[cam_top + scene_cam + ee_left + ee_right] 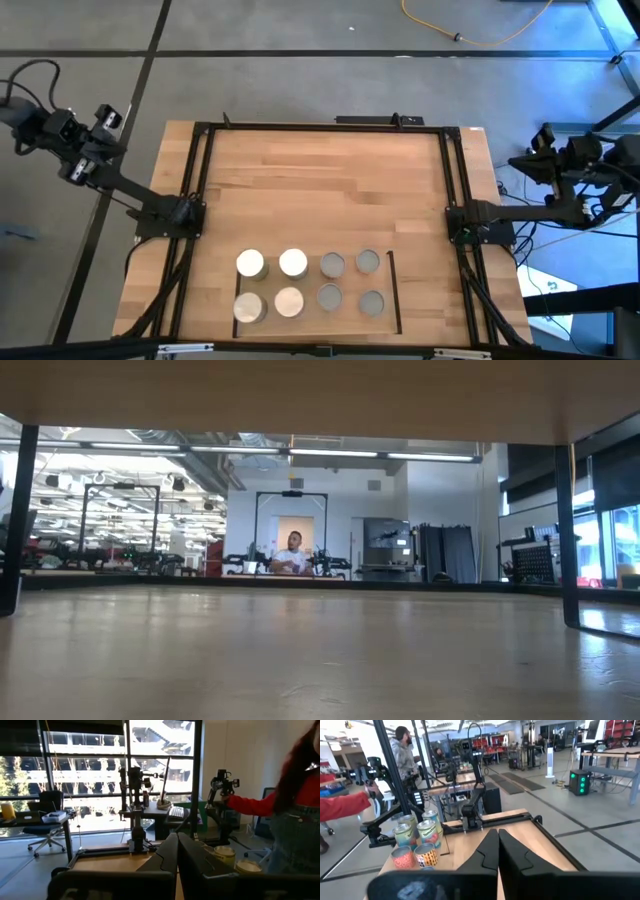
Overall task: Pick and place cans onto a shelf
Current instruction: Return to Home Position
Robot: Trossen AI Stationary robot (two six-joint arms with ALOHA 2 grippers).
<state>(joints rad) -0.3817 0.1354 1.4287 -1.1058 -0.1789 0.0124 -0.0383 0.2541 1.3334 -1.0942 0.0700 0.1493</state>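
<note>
Several cans [310,283] stand upright in two rows on the shelf [391,290], a light-wood panel with thin black bars at the table's near edge. The left wrist view shows two can tops [235,860], and the right wrist view shows several colourful cans [417,842]. My left gripper [108,120] is drawn back beyond the table's left edge. Its fingers [177,836] are shut with nothing between them. My right gripper [542,148] is drawn back beyond the right edge, shut [498,831] and holding nothing. Neither gripper nor any can appears in the low view.
Black frame rails [200,180] run along the wooden tabletop's left, right and far sides. A person with a red sleeve [250,805] stands by the table's near side, seen also as a sleeve [340,805] in the right wrist view. A yellow cable [480,35] lies on the floor beyond the far edge.
</note>
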